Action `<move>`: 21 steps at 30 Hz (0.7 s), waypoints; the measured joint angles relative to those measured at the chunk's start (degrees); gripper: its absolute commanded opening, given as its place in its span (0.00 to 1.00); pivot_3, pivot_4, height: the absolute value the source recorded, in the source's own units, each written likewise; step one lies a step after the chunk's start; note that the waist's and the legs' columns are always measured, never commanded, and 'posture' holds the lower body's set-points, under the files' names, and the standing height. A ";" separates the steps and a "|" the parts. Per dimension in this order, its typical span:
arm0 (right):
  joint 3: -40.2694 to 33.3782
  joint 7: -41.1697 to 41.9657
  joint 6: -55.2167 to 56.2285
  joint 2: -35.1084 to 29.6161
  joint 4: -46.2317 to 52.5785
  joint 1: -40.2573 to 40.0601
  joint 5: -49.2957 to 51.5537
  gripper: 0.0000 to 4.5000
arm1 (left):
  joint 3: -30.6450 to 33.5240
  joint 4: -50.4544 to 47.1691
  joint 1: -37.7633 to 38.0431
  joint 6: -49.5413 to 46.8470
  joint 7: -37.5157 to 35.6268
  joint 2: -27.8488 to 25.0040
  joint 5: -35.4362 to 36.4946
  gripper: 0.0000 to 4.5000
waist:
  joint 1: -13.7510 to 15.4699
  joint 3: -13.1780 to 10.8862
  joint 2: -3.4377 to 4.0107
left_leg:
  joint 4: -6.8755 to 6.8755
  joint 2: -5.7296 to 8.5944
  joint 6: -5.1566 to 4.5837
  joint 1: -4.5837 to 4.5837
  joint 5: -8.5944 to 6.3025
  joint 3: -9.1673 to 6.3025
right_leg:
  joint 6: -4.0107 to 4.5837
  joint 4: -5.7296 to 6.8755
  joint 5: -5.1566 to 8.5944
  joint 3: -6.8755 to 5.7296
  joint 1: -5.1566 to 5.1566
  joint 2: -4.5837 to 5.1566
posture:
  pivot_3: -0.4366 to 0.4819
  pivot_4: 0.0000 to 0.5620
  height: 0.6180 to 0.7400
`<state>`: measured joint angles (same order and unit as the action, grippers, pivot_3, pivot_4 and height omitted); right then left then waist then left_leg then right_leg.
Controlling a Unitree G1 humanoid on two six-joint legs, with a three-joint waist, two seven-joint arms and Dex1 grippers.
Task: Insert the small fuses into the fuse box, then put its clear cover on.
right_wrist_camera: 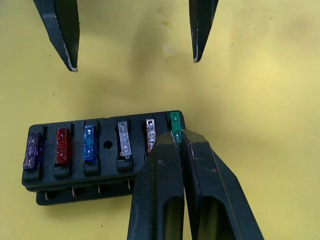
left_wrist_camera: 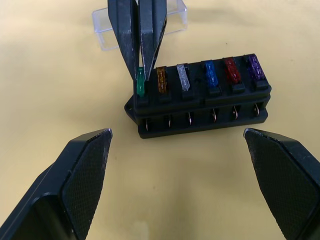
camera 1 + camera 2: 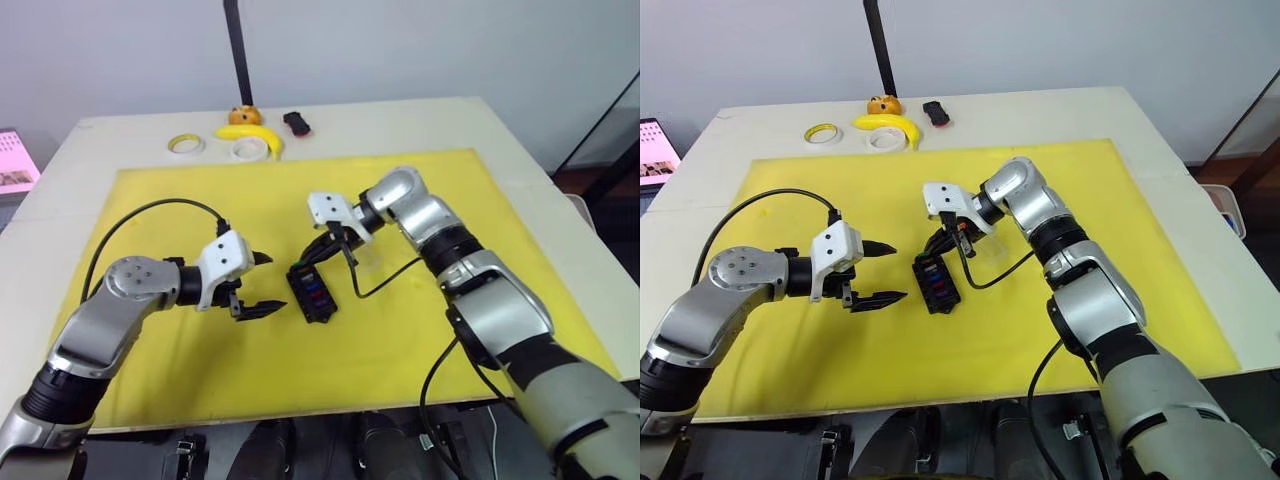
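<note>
The black fuse box (image 3: 312, 292) lies mid-mat. Several small fuses stand in one row of it: purple (image 2: 255, 66), red (image 2: 231, 70), blue (image 2: 210, 74), grey (image 2: 183, 77), amber (image 2: 161, 80). In the end slot stands a green fuse (image 2: 141, 84), and my right gripper (image 1: 176, 132) is shut on its top, coming down from above. My left gripper (image 3: 277, 281) is open just left of the box and level with it, its fingers clear of it. The clear cover (image 2: 175, 17) lies on the mat just right of the box, partly hidden by the right fingers.
The yellow mat (image 3: 420, 330) covers most of the white table. At the far edge lie two tape rolls (image 3: 186, 144) (image 3: 246, 148), a banana (image 3: 252, 133) and a small black-and-red object (image 3: 297, 123). A black pole (image 3: 237, 50) rises behind them.
</note>
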<state>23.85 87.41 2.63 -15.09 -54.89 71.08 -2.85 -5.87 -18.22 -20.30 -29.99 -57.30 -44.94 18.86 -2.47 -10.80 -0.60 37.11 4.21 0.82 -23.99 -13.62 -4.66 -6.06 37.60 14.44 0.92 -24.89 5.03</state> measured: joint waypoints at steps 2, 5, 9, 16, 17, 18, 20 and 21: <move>0.00 0.04 1.09 0.19 -1.46 0.34 -0.65 0.00 | 0.00 0.00 0.00 0.00 0.02 0.00 0.05 0.99 | -0.05 0.00 0.00 | -0.01 0.00 0.00 0.02 0.00 0.00 | 0.00 0.01 0.00 0.00 0.00 0.00 | 0.48 0.27 1.00; 0.00 0.07 2.58 0.43 -3.63 1.30 -1.53 0.00 | 0.00 0.00 0.02 0.00 0.08 0.00 0.08 0.99 | -0.06 0.00 0.00 | -0.01 0.00 0.00 0.04 0.00 0.00 | 0.00 0.04 0.00 0.00 0.01 0.00 | 0.48 0.27 1.00; -0.03 -0.35 4.66 0.81 -6.75 2.55 -2.68 0.00 | 0.02 -0.09 0.56 -0.01 0.58 0.00 0.09 0.99 | -0.07 0.00 0.01 | -0.02 0.00 0.01 0.09 0.00 0.00 | 0.00 0.04 0.00 0.02 0.04 0.00 | 0.48 0.27 1.00; -0.89 -0.24 6.15 1.55 -8.42 2.93 -3.61 0.00 | 0.05 -0.63 1.26 -0.59 1.32 -0.01 0.17 0.99 | -0.07 0.01 0.01 | -0.04 0.00 0.01 0.22 0.00 0.00 | 0.00 0.05 0.00 0.03 0.14 0.00 | 0.48 0.27 1.00; -1.02 -0.13 6.15 1.60 -8.42 2.96 -3.70 0.00 | 0.05 -0.64 1.26 -0.61 1.37 -0.01 0.21 0.99 | -0.07 0.01 0.01 | -0.05 0.00 0.02 0.22 0.00 0.00 | 0.01 0.05 0.00 0.03 0.14 0.00 | 0.48 0.27 1.00; -1.12 0.03 6.13 1.61 -8.41 2.96 -3.72 0.00 | 0.05 -0.64 1.25 -0.62 1.44 -0.01 0.28 0.99 | -0.07 0.01 0.01 | -0.05 0.00 0.02 0.23 0.00 0.00 | 0.00 0.05 0.00 0.03 0.14 -0.01 | 0.48 0.27 1.00; -1.24 0.24 6.09 1.67 -8.40 2.96 -3.73 0.00 | 0.05 -0.64 1.25 -0.62 1.54 0.00 0.33 0.99 | -0.07 0.01 0.01 | -0.05 0.00 0.02 0.22 0.00 0.00 | 0.01 0.05 0.00 0.03 0.14 0.00 | 0.48 0.27 1.00; -1.30 0.28 6.07 1.69 -8.40 2.96 -3.74 0.00 | 0.05 -0.64 1.25 -0.62 1.56 -0.01 0.34 0.99 | -0.07 0.01 0.01 | -0.05 0.00 0.02 0.22 0.00 0.00 | 0.01 0.05 0.00 0.03 0.14 0.00 | 0.48 0.27 1.00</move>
<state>22.55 87.69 8.71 -13.40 -63.29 74.04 -6.60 -5.82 -18.86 -19.05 -30.61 -55.74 -44.95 19.20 -2.54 -10.79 -0.59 37.06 4.21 0.84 -23.77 -13.61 -4.66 -6.06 37.65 14.45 0.95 -24.76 5.02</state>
